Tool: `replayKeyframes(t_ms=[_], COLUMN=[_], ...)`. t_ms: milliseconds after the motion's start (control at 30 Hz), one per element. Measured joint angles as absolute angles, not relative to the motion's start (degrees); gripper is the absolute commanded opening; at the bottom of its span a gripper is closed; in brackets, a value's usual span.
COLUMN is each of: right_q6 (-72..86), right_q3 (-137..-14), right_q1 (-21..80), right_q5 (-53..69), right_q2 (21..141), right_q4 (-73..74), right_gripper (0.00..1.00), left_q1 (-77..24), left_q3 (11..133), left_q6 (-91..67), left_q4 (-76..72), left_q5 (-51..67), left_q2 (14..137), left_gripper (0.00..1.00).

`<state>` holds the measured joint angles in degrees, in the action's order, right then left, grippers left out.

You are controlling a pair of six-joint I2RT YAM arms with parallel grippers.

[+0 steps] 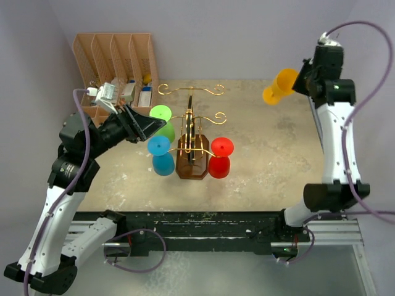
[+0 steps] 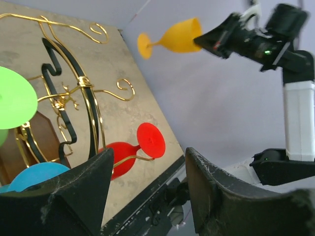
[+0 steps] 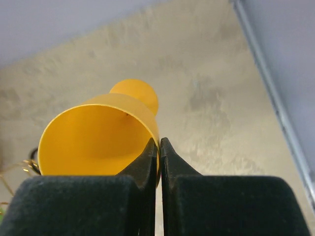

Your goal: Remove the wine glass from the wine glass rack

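Okay, right gripper (image 3: 159, 146) pinches the yellow plastic wine glass (image 3: 93, 140) clear of the gold-wire rack (image 1: 191, 126) — left gripper (image 2: 147, 156) gapes empty; set-down next, probably.

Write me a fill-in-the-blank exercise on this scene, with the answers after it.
1. The right jaws pinch the yellow wine glass by its ___.
2. Besides the green glass and the blue glass, the wine glass rack carries a ___ one.
3. The left jaws stand ___, with nothing between them.
4. The peach file organiser stands at the far ___ corner of the table.

Missing words: rim; red; open; left.
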<state>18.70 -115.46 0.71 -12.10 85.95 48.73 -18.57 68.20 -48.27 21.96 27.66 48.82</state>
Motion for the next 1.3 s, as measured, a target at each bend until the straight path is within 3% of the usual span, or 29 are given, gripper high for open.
replayKeyframes(t_ms=[133, 333, 767, 1300], right_q6=[20.36, 20.97, 21.50, 22.96], right_q3=[-103.94, -91.37, -81.08, -78.98], right_q1=[-0.69, -0.43, -0.43, -0.40], right_q5=[-8.43, -7.79, -7.94, -17.02], right_q2=[90.54, 87.50, 85.54, 87.94], right_q4=[46.96, 46.17, 40.32, 36.51], right_gripper=[0.00, 0.00, 0.00, 0.00], left_q1=[-18.57, -18.57, -18.57, -18.57], left_q3=[70.17, 69.69, 66.72, 66.74], left_q6=[-43.81, -40.18, -37.45, -36.29], left_q4=[25.82, 28.56, 31.09, 32.93], left_q5=[23.62, 19.99, 18.28, 17.08], left_q2=[47.37, 47.29, 48.60, 46.09], left_gripper=[0.63, 0.63, 0.63, 0.63])
